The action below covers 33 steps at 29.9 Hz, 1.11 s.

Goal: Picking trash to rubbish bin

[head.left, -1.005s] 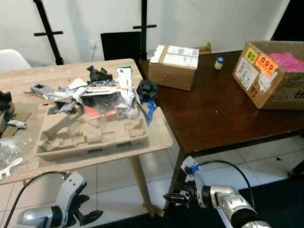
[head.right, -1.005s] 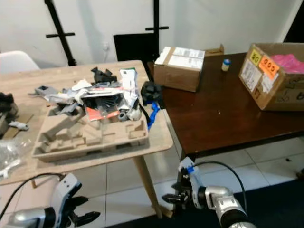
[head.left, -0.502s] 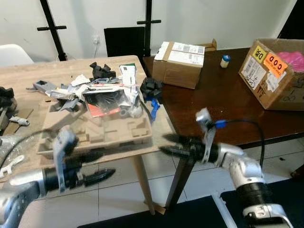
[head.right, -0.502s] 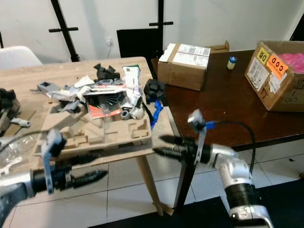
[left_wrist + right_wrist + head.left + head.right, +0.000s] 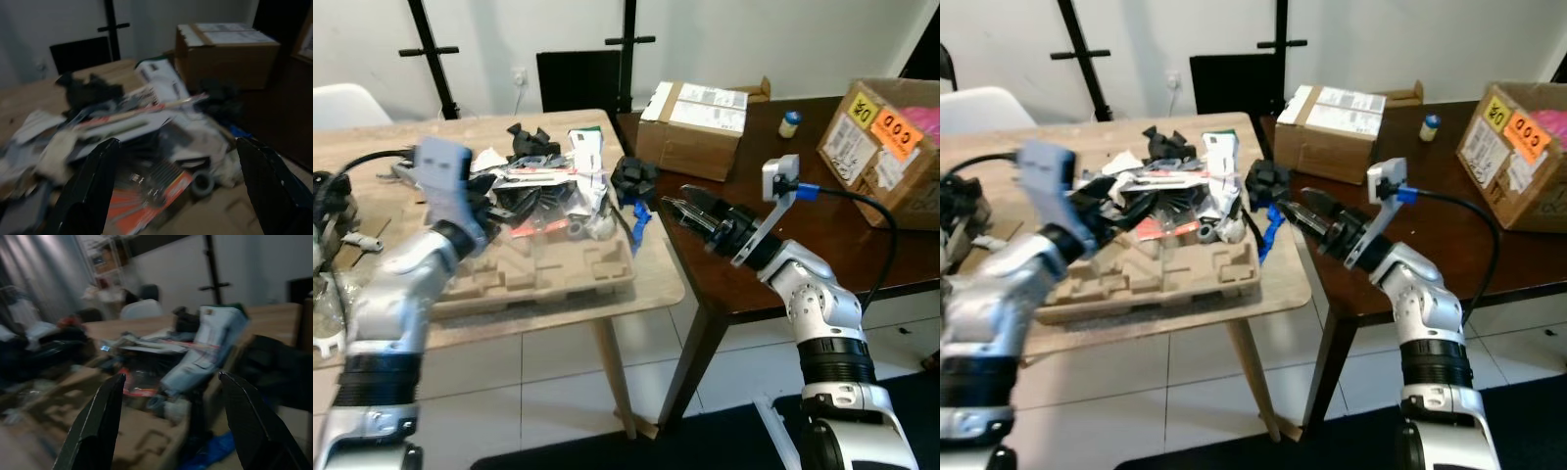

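Nearest you, on the light wooden table (image 5: 636, 284), sits the moulded pulp tray (image 5: 548, 274). Your left claw (image 5: 514, 201) is raised over the tray's far edge, fingers spread apart and empty. Your right claw (image 5: 683, 209) hovers just beside the tray's right end, fingers likewise apart. In the far part of the tray lies the trash pile (image 5: 548, 186): papers, a red-and-black card, black scraps. Farther right stands a cardboard box (image 5: 695, 116).

A light wooden table (image 5: 661, 284) stands beside a dark brown table (image 5: 754, 196) on a white tiled floor (image 5: 558, 392), with a white wall (image 5: 724, 39) behind
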Tool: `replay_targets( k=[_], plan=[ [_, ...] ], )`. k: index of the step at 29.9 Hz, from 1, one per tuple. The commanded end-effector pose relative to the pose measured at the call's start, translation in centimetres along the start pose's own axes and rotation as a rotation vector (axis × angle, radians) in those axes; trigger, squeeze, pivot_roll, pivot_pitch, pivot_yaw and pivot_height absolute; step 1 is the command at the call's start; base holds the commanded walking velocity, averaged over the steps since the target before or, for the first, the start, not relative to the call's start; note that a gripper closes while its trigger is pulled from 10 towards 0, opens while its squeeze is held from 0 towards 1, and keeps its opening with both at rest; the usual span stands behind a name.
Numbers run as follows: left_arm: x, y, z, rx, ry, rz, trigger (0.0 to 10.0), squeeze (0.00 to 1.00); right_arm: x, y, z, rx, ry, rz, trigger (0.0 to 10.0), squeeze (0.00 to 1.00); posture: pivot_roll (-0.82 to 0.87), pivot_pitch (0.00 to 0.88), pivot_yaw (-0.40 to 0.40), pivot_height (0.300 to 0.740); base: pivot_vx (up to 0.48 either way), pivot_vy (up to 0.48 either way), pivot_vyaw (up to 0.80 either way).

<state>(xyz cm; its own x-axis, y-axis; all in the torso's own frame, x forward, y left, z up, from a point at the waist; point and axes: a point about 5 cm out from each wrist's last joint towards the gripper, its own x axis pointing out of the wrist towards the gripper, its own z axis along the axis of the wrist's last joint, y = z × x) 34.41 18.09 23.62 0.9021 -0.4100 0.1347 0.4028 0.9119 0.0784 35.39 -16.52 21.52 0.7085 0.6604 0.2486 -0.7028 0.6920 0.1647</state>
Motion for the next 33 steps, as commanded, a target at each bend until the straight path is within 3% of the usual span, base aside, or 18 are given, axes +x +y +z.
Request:
replay_targets(
  k=[1, 5, 9, 13, 17, 21, 23, 28, 33],
  plan=[
    [0.3, -0.3, 0.0, 0.032, 0.012, 0.016, 10.0, 0.00, 0.2, -0.1, -0.3, -0.046, 0.023, -0.058, 10.0, 0.00, -0.06, 0.088, 0.042, 0.740, 0.000, 0.000, 0.00],
    [0.9, 0.0, -0.4, 0.040, 0.047, 0.085, 10.0, 0.00, 0.6, -0.2, -1.0, -0.115, 0.062, -0.130, 10.0, 0.00, -0.06, 0.081, 0.057, 0.740, 0.000, 0.000, 0.00],
    [1.3, 0.4, -0.6, 0.069, 0.047, 0.140, 10.0, 0.00, 1.0, -0.4, -1.1, -0.110, 0.040, -0.190, 10.0, 0.00, -0.05, 0.069, 0.044, 0.740, 0.000, 0.000, 0.00],
    [0.7, 1.1, -1.4, 0.121, 0.096, 0.158, 10.0, 0.00, 1.7, 0.1, -1.8, -0.136, 0.066, -0.203, 10.0, 0.00, -0.03, 0.052, 0.064, 0.740, 0.000, 0.000, 0.00],
    [-0.2, 2.3, -3.3, 0.109, 0.168, 0.232, 10.0, 0.00, 2.5, 0.7, -3.6, -0.152, 0.129, -0.216, 10.0, 0.00, -0.05, 0.051, 0.101, 0.740, 0.000, 0.000, 0.00],
    [-0.3, 2.7, -3.3, 0.118, 0.180, 0.251, 10.0, 0.00, 2.7, 0.9, -3.7, -0.134, 0.131, -0.225, 10.0, 0.00, -0.05, 0.061, 0.079, 0.740, 0.000, 0.000, 0.00],
    [-0.1, 3.4, -2.8, 0.153, 0.180, 0.285, 10.0, 0.00, 3.1, 0.8, -4.0, -0.061, 0.121, -0.233, 10.0, 0.00, 0.00, 0.072, 0.046, 0.740, 0.000, 0.000, 0.00],
    [0.2, 3.7, -1.6, 0.155, 0.152, 0.299, 10.0, 0.00, 2.8, 0.4, -4.5, -0.102, 0.170, -0.266, 10.0, 0.00, -0.03, 0.055, 0.076, 0.740, 0.000, 0.000, 0.00],
    [1.1, 2.6, -2.5, 0.192, 0.186, 0.250, 10.0, 0.00, 1.2, -1.0, -3.9, -0.135, 0.159, -0.342, 10.0, 0.00, -0.03, 0.057, 0.087, 0.740, 0.000, 0.000, 0.00]
  ],
)
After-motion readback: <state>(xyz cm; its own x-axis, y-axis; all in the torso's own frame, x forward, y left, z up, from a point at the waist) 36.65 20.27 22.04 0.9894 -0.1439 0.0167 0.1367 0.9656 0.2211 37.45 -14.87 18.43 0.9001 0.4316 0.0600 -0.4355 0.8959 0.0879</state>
